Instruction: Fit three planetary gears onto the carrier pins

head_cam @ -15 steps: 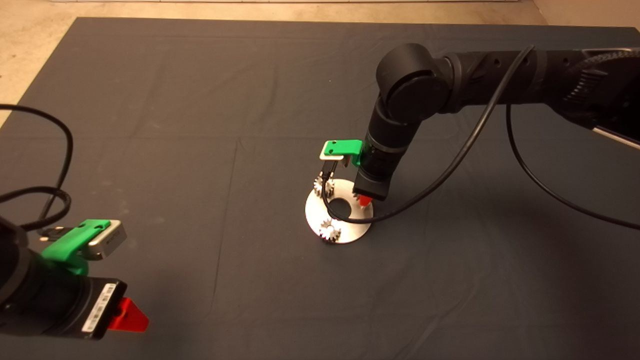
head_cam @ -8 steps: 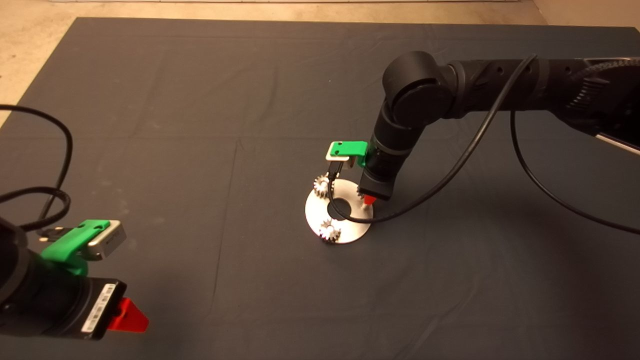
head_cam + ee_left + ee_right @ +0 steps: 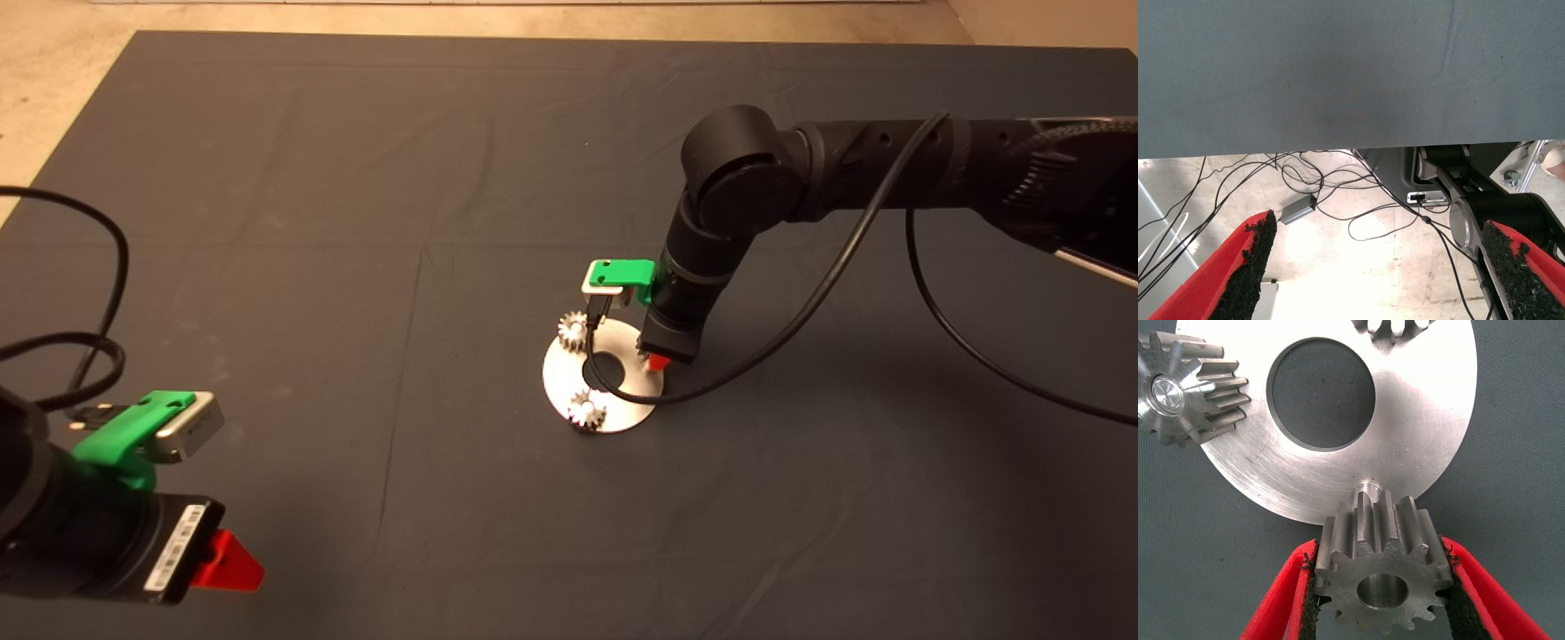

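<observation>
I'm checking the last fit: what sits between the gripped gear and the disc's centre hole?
In the right wrist view, the free carrier pin and bare disc lie between the gear in the right gripper and the centre hole.

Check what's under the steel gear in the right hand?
The right hand grips the toothed steel gear above the shiny round metal disc's rim. A short silvery pin peeks out past it; its base is hidden.

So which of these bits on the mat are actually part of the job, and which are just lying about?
Part of the job:
- round metal disc with a bare pin
- two gears already on pins
- third gear, clamped in the right gripper

Just lying about:
- left gripper, parked at the mat's edge
- dark mat
- cables on the floor
</observation>
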`<control>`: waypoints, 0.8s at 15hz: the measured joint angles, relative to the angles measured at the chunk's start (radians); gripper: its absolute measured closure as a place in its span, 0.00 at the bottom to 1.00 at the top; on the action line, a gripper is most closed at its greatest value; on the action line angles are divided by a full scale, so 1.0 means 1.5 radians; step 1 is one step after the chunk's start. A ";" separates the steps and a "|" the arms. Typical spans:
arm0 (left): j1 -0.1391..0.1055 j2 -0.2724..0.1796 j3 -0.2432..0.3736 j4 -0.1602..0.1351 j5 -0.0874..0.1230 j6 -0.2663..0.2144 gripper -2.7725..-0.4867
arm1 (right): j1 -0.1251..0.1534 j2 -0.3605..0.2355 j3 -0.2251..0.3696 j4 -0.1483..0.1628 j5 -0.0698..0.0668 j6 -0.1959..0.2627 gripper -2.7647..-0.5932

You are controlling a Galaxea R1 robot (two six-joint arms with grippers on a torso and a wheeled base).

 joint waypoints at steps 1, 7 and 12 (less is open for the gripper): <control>0.000 0.000 0.000 0.000 0.000 0.000 0.26 | 0.000 0.000 0.000 0.000 0.000 0.000 0.77; 0.000 0.000 0.002 0.000 0.000 0.000 0.26 | -0.011 0.000 0.000 -0.001 0.000 0.000 0.77; 0.000 0.000 0.002 0.000 0.000 0.000 0.26 | -0.013 0.000 0.000 -0.001 0.001 -0.001 0.77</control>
